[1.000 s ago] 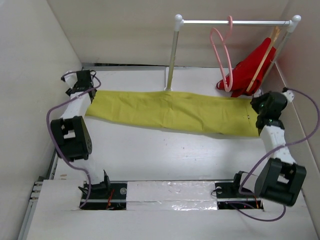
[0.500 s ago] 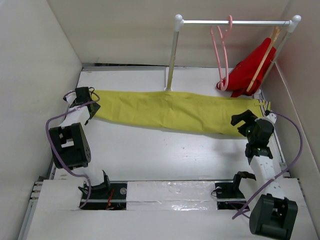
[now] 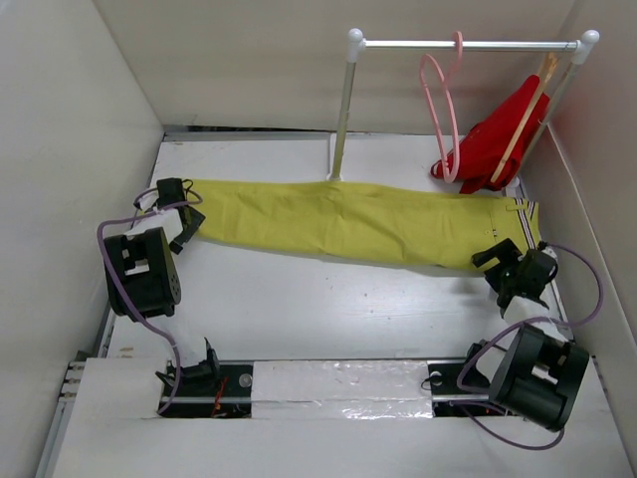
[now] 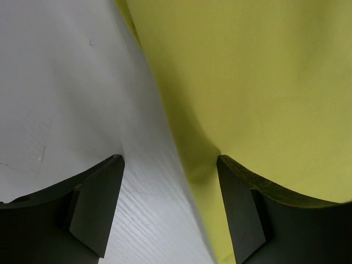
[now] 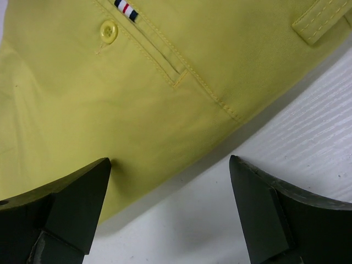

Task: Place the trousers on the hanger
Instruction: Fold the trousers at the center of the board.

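Long yellow-green fabric trousers (image 3: 348,224) lie flat on the white tabletop (image 3: 328,309). Left gripper (image 4: 169,159) and right gripper (image 5: 169,159) are both spread, one at either end. I'd pinch both edges squarely before lifting.

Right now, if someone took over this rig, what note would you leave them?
Left gripper: jaws open, empty, over the leg-end edge of the long yellow-green fabric trousers.
Right gripper: jaws open, empty, over the waist end near the buttoned pocket.
The trousers lie flat across the white table; the thin pink plastic hanger hangs on the metal rail.
Done: nothing hung yet.
Left: fetch the hanger and get the trousers onto it.
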Robot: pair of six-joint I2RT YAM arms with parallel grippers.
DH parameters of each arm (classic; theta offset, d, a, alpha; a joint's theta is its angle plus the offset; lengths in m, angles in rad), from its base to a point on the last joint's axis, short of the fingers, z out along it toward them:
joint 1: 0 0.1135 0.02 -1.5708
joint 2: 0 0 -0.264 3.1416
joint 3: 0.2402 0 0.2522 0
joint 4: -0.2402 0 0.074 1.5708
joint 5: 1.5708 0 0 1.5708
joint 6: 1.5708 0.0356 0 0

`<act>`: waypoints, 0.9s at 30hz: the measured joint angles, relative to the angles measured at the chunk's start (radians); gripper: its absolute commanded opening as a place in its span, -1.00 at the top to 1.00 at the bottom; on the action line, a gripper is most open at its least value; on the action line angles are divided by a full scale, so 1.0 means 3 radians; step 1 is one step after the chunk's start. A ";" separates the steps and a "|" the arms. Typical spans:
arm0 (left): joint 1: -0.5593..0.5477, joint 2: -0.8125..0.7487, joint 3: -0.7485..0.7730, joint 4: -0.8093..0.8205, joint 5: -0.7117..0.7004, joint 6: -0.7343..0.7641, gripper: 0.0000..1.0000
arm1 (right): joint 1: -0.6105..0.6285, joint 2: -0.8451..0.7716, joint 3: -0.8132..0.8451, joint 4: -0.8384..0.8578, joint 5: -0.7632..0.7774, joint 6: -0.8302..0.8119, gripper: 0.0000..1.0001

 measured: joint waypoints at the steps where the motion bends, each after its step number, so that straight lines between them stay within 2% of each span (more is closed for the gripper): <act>1: 0.0000 0.0008 0.0005 0.0018 0.0005 -0.0013 -0.27 | -0.0010 0.0056 0.0003 0.0042 -0.0006 0.0015 -0.86; 3: 0.0000 0.0050 0.0039 0.0047 0.0006 -0.0029 -0.21 | -0.0041 0.0172 0.0024 0.0154 -0.0029 0.0065 -0.81; 6: 0.0000 0.0144 0.0134 0.0108 0.0018 -0.0052 -0.01 | -0.0074 0.0404 0.0099 0.0310 -0.0039 0.0132 -0.45; 7: 0.0000 0.0165 0.0153 0.0139 0.0029 -0.0052 0.15 | -0.0083 0.0482 0.0123 0.0354 -0.0043 0.0155 -0.21; 9: 0.0000 0.0216 0.0184 0.0192 0.0039 -0.0065 0.44 | -0.0088 0.0654 0.0172 0.0460 -0.0056 0.0200 0.15; 10: 0.0000 0.0237 0.0196 0.0216 0.0062 -0.0062 0.86 | -0.0088 0.0732 0.0184 0.0504 -0.0056 0.0206 0.55; 11: 0.0000 0.0261 0.0214 0.0225 0.0076 -0.0067 1.00 | -0.0088 0.0795 0.0184 0.0551 -0.0057 0.0217 0.69; 13: 0.0000 0.0304 0.0266 0.0216 0.0081 -0.0033 1.00 | -0.0097 0.0858 0.0184 0.0617 -0.0088 0.0262 0.95; 17: -0.0022 0.0354 0.0408 0.0089 -0.0057 0.0046 1.00 | -0.0097 0.0684 0.0159 0.0599 -0.0079 0.0267 1.00; 23: -0.0065 0.0310 0.0432 -0.0229 -0.0640 0.0290 1.00 | -0.0097 -0.0117 0.0065 0.0270 -0.0084 0.0182 1.00; 27: -0.0069 0.0117 0.0306 -0.0455 -0.0944 0.0384 1.00 | -0.0100 -0.0678 -0.0084 -0.0066 -0.0169 0.0057 0.93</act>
